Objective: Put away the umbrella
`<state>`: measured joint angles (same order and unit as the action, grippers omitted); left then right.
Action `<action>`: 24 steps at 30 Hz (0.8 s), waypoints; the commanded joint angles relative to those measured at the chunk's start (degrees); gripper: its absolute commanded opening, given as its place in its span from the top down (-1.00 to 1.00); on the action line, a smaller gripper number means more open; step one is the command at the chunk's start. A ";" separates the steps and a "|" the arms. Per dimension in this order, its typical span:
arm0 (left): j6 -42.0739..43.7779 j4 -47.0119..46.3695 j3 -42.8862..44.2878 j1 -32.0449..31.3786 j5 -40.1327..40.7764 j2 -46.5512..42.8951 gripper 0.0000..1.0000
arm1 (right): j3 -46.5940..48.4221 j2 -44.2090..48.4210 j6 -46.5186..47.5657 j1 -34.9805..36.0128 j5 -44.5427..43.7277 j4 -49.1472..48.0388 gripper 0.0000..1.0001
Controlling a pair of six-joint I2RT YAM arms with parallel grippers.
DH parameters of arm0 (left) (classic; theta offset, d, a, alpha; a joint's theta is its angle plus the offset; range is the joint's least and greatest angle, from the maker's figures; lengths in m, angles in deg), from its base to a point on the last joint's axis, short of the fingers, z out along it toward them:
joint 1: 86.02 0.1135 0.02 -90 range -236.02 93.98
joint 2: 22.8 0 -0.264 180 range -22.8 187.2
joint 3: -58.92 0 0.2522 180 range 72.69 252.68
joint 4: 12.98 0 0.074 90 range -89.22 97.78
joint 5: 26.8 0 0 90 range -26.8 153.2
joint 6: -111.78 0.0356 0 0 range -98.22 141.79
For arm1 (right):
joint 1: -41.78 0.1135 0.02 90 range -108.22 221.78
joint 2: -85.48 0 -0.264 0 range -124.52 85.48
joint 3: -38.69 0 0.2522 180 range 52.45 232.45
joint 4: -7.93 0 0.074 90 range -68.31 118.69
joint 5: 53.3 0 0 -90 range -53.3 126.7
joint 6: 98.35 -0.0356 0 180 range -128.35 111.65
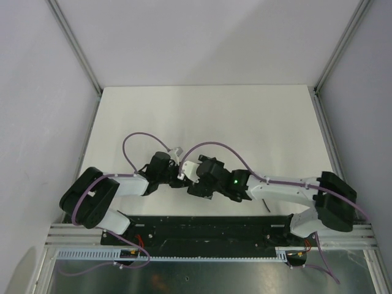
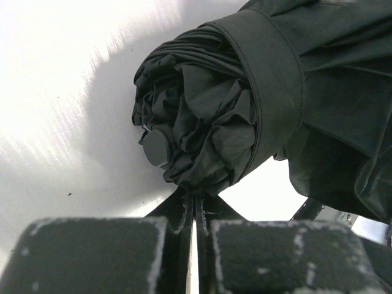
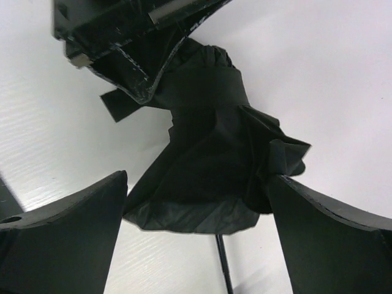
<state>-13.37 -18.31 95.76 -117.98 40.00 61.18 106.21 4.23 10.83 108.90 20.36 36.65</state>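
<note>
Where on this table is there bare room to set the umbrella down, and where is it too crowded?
The far half of the table, from the back wall down to the cable loops, is bare. So are the side patches just beyond the left arm and the right arm. The near middle is crowded: both jaws meet there around the umbrella.

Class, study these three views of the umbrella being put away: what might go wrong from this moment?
1. The left hand seems to pinch only a thin bit of the umbrella; that bit may slip out.
2. Beyond the strap, loose fabric flares between the fingers of the open right hand; closing there may bunch it rather than tidy it.
</note>
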 commanded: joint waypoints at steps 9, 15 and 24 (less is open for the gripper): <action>-0.20 -1.90 -0.73 0.35 -0.54 0.50 1.00 | 1.03 -13.10 9.94 -9.29 5.67 -6.30 -0.89; -1.50 -2.73 -1.06 0.34 -2.19 -0.91 1.00 | 4.09 -20.35 7.48 -14.36 14.22 -2.42 -0.17; -4.28 -2.58 -1.65 1.67 -5.34 -10.49 1.00 | 9.53 -27.13 2.10 -19.21 30.18 4.19 0.97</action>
<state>-15.95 -19.69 94.27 -117.50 37.63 56.42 115.61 -18.90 17.39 92.22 38.50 35.49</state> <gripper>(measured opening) 0.003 0.165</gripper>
